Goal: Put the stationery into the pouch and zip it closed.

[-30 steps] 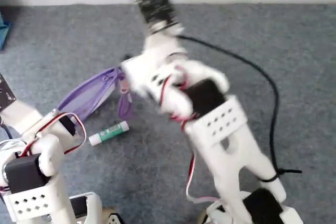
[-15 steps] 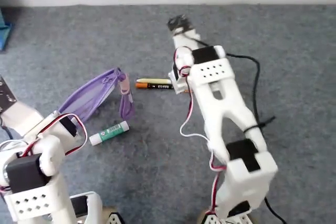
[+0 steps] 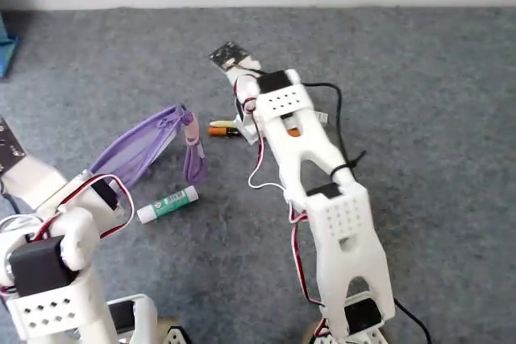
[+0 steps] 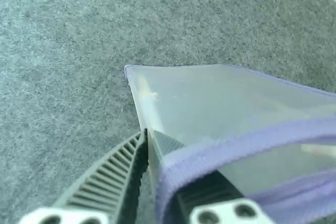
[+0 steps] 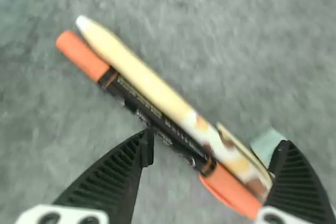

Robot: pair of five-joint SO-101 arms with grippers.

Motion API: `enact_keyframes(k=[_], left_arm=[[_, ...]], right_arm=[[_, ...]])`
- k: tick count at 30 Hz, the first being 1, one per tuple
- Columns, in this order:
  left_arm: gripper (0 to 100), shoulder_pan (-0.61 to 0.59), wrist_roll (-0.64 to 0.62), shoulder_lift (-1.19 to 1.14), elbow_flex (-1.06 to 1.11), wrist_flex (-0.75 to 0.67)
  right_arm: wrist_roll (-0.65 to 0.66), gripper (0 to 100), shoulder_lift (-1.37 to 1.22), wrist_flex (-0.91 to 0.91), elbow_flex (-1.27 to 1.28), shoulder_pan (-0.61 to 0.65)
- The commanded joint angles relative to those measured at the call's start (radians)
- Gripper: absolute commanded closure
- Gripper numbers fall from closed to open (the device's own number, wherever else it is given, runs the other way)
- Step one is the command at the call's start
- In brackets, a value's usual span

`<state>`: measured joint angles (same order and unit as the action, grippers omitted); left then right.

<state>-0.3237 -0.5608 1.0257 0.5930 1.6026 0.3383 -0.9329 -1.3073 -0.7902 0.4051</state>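
Purple pouch [image 4: 210,103] in the clamped left hand [image 4: 146,136]; pens [image 3: 222,128] half under the wide-apart right hand [image 5: 212,142].

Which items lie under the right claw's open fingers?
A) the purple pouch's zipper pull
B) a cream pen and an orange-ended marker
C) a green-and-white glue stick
B: the right wrist view has the right claw open over the cream pen and the orange-ended marker, lying side by side.

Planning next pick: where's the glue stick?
High view: glue stick lies on the carpet just below the mouth of the pouch, left of and apart from the pens under the right gripper.
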Motion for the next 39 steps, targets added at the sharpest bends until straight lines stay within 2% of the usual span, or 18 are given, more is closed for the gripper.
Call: enact_keyframes(k=[1,5,8,12,15,18,21,28,32,39], left_arm=[[99,-0.005,-0.012,-0.018,-0.035,0.008],[99,-0.005,-0.011,-0.018,-0.035,0.009],[99,-0.005,-0.011,-0.018,-0.035,0.009],[99,-0.005,-0.011,-0.018,-0.035,0.009],[99,-0.005,-0.011,-0.018,-0.035,0.009],[99,-0.005,-0.011,-0.018,-0.035,0.009],[99,-0.005,-0.009,-0.018,-0.035,0.009],[99,-0.005,-0.009,-0.018,-0.035,0.009],[99,-0.005,-0.008,-0.018,-0.035,0.009],[99,-0.002,-0.008,-0.018,-0.039,0.009]], right_arm=[[0.017,65.2,-0.133,-0.019,-0.224,0.015],[0.094,65.3,-0.283,-0.114,-0.425,0.015],[0.118,67.9,-0.343,-0.277,-0.572,0.015],[0.183,84.2,-0.397,-0.476,-0.694,0.007],[0.216,99.3,-0.407,-0.489,-0.736,-0.022],[0.219,95.6,-0.398,-0.489,-0.740,-0.064],[0.219,99.2,-0.381,-0.490,-0.738,-0.097],[0.218,99.1,-0.318,-0.495,-0.735,-0.177],[0.218,99.1,-0.246,-0.495,-0.598,-0.211],[0.216,99.1,0.102,-0.492,-0.037,-0.216]])
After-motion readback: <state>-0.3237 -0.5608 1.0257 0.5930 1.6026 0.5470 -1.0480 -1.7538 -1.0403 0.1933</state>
